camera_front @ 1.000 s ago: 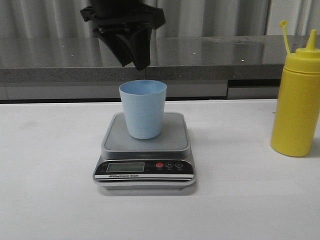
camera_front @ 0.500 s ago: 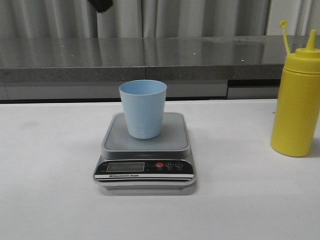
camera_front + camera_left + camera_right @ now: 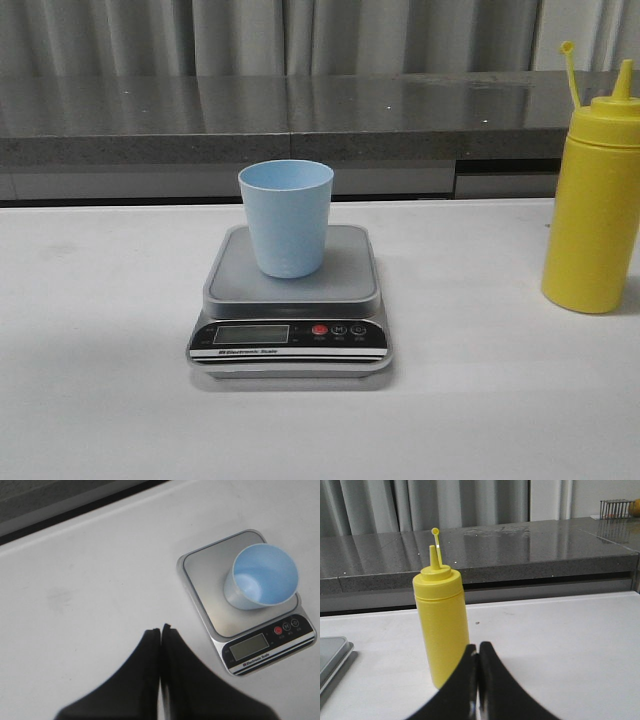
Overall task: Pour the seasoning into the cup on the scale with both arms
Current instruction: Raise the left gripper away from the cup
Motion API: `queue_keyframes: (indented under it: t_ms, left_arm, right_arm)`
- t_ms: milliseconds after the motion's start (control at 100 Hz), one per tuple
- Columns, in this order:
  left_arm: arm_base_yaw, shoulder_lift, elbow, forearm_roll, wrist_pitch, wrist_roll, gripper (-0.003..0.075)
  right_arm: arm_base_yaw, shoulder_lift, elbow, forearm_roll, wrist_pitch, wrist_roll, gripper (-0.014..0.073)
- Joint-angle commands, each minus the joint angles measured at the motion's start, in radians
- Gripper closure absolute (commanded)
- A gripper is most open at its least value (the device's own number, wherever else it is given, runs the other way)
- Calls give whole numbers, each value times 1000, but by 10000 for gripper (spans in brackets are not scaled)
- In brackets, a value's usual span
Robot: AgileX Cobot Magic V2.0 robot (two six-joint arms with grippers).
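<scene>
The tall yellow plastic squeeze bottle [image 3: 441,625] stands upright on the white table [image 3: 480,400], straight ahead of my right tool [image 3: 478,656], whose jaws are pressed together, holding nothing; it's the nearer arm.

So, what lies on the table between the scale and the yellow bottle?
Nothing: in the front view, only bare white table separates the scale from the bottle.

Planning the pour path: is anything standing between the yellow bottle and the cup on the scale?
Nothing visible. In the front view only bare white table lies between the seasoning bottle and the cup standing on the scale. The bottle's cap is off the nozzle.
</scene>
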Motion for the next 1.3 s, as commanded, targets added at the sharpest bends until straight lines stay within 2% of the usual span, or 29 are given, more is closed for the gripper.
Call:
queue_keyframes:
  t_ms: [0,310,460,640,980,1290]
  left_arm:
    - [21,-102,55,-11,-85,-30,741]
    - [44,-363,351,-11,-248,-92,741]
    - [44,-487,493,-15,-366,-94,741]
    - [44,-656,650,-15,-443,-95,741]
    - [44,-952,864,-15,-506,-95,741]
    - [44,-1131,953,-15,-506,-95,741]
  right_arm:
    - [0,-18,-19,-13,-74,-5,661]
    - [0,-18,-19,-13,-74,-5,661]
    - [0,-18,-19,-13,-74,-5,661]
    - [0,-18,-19,-13,-74,-5,661]
    - [0,-18,-19,-13,-74,-5,661]
    - [0,-18,-19,-13,-88,-5,661]
